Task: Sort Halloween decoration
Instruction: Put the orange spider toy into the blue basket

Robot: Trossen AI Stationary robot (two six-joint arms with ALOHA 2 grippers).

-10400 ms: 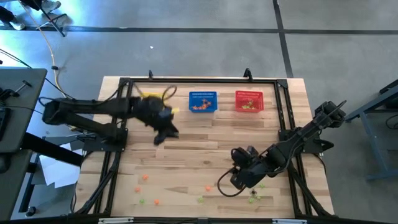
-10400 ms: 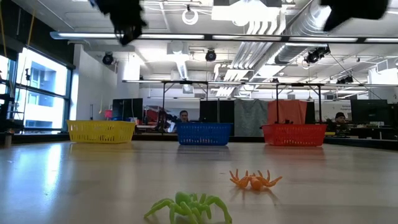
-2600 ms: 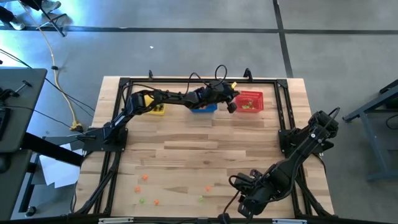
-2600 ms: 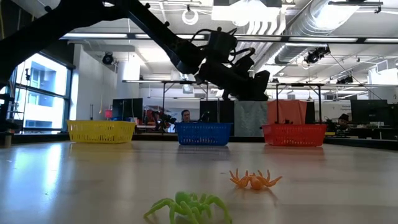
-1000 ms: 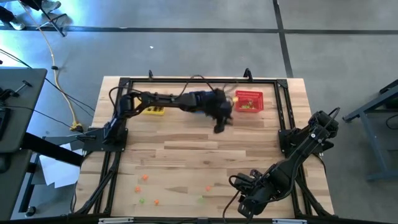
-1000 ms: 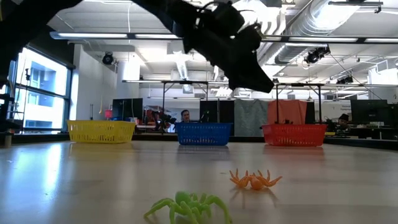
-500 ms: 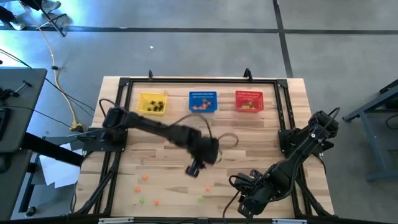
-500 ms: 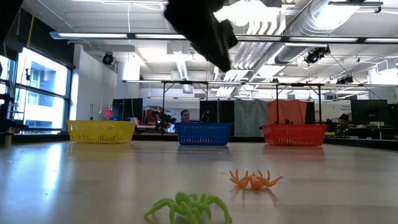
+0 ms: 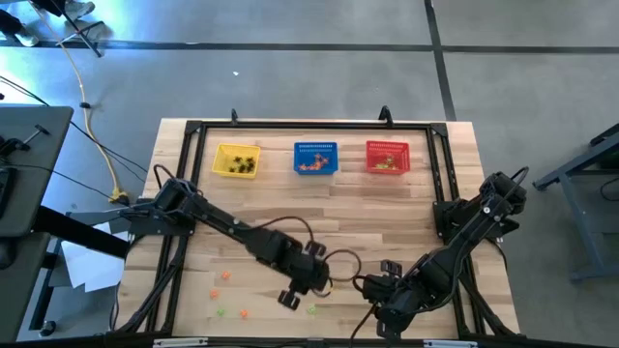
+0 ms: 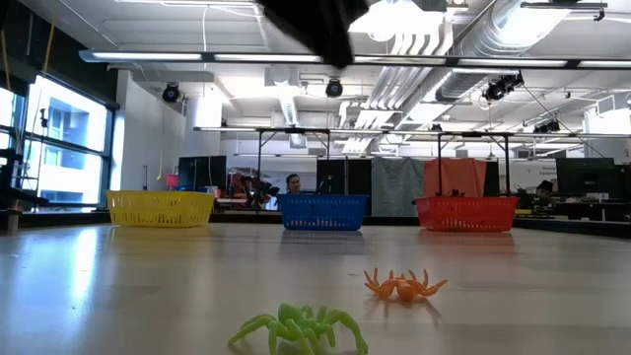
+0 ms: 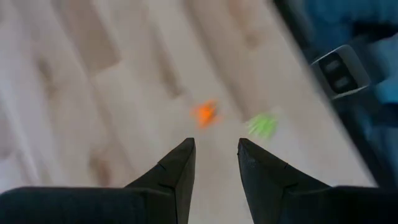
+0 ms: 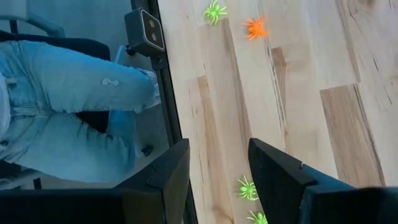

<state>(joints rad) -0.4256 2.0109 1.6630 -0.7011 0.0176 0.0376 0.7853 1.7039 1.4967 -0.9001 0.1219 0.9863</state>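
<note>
Left gripper (image 9: 290,296) hangs over the table's front edge near the middle, fingers parted, nothing between them. Below: orange spider (image 11: 204,112) and green spider (image 11: 263,125), side by side. More trinkets lie toward the front-left corner (image 9: 224,275). Probably light, springy plastic; thin legs snag, so pinch the body. Right gripper (image 9: 379,312) waits parted and empty at the front edge, close enough to crowd. Yellow (image 9: 236,160), blue (image 9: 315,158), red (image 9: 387,157) baskets along the back edge.

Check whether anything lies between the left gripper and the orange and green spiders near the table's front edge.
Nothing visible does. The left gripper, fingers apart and empty, looks past its tips at bare wood, then the orange spider and the green spider. The right gripper waits off to the side.
</note>
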